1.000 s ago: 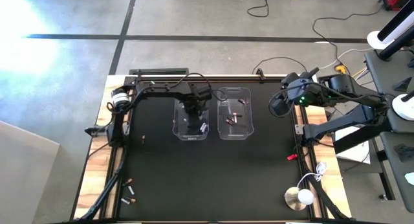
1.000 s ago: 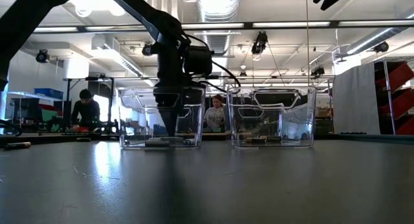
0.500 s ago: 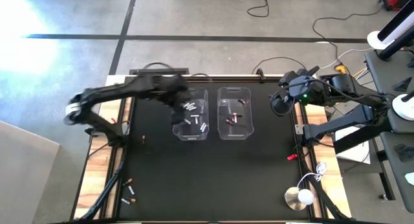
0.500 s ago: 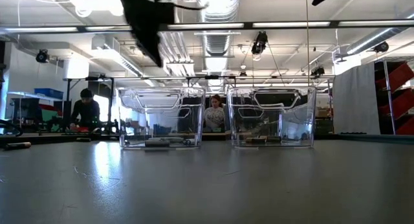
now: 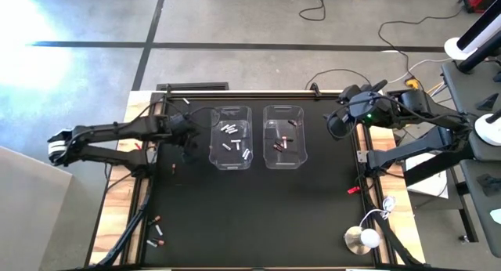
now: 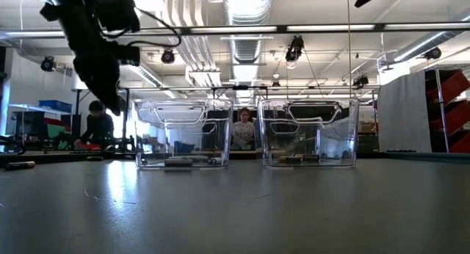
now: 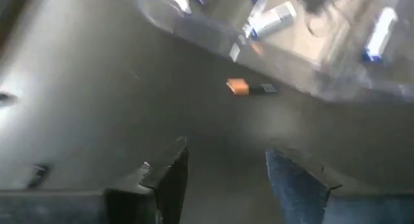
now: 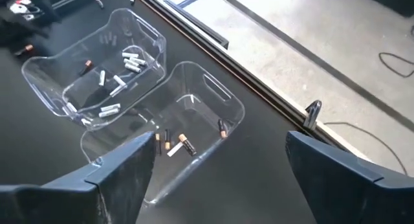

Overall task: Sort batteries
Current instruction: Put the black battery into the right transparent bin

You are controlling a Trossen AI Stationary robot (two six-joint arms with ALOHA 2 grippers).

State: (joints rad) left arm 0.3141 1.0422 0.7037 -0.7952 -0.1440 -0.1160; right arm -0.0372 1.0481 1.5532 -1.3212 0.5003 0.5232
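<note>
We see two clear bins side by side on the black table (image 5: 250, 216). The left bin (image 5: 231, 137) holds silvery-white batteries (image 5: 230, 130); the right bin (image 5: 284, 136) holds dark batteries with copper-red ends (image 5: 280, 146). More loose batteries (image 5: 156, 233) lie near the table's 7 o'clock corner, and one tiny piece (image 5: 172, 170) sits alone at about 9 o'clock.

Our left gripper (image 5: 188, 139) hangs above the table just at 9 o'clock of the left bin. In its wrist view the two fingers (image 7: 169, 169) stand apart with only bare table between them, holding nothing; a lone dark cell with a copper end (image 7: 249, 88) lies ahead, just outside the bin wall. Our right gripper (image 5: 338, 127) waits at the table's 3 o'clock edge, fingers (image 8: 123, 169) spread wide and empty, looking across both bins.

A small red clip-like piece (image 5: 352, 190) lies near the right edge, and a white round object (image 5: 362, 239) with a cord sits at 5 o'clock. Cables trail over the grey concrete floor (image 5: 258, 20). Across the table, the low view shows a workshop with ceiling lights and two people (image 6: 243, 128) beyond the bins.
</note>
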